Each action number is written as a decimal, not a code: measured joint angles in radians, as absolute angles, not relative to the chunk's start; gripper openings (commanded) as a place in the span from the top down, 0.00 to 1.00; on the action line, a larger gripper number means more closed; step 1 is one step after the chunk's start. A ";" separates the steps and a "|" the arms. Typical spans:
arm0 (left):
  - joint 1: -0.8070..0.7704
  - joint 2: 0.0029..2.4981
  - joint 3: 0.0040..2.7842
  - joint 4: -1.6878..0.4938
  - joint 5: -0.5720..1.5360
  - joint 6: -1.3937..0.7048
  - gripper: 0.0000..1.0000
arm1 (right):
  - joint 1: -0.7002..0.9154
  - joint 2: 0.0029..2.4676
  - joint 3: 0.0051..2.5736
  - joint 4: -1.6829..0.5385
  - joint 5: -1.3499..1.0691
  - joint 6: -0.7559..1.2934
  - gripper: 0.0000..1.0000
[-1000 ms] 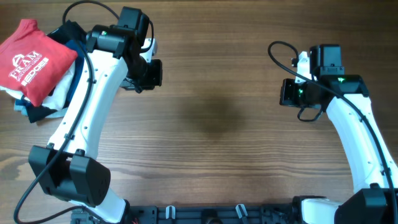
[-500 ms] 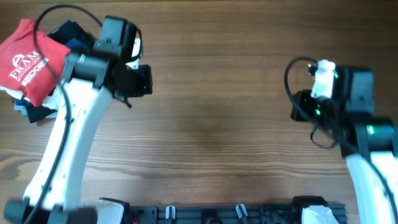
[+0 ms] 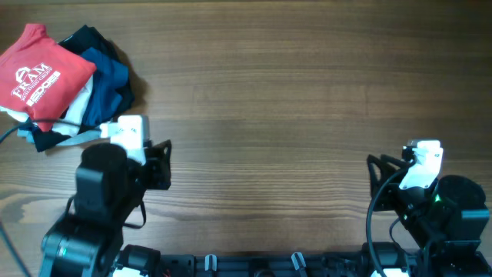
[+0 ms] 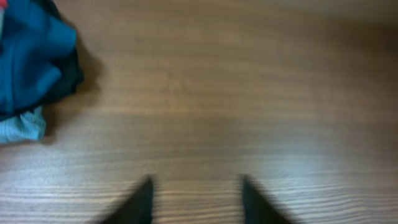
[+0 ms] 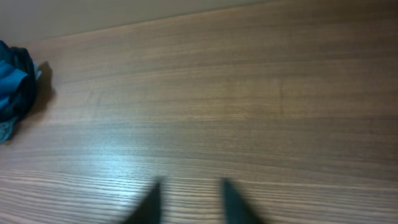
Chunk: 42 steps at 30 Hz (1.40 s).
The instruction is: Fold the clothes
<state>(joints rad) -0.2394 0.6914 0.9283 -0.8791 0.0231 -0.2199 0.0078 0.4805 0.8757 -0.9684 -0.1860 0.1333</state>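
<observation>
Both arms have pulled back to the near edge of the table; a moment ago they were reaching out over its far side. Close to us on the left, the left gripper is now held high. Its fingers are apart with only bare wood between them, so it has let go and holds nothing. On the right, the right gripper looks the same: its two tips are spread and nothing is in them. The picture from each wrist is a bit blurry. Past the arms, the middle of the table is plain brown wood. Far off in the left corner lies a pile of clothes, well apart from both grippers. The red shirt rests on top of that pile. It is folded small, with its white letters facing up. Under it and beside it are some dark blue clothes, and a bit of white cloth sticks out at the near side. Since both arms are so far from the red shirt and it already looks folded, I think the folding of this shirt is finished. The arms seem to be going back to rest.
</observation>
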 measured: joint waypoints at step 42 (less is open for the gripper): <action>-0.239 0.641 0.922 -0.942 0.022 -0.222 0.00 | 0.072 0.309 0.568 -0.474 -0.142 -0.018 0.00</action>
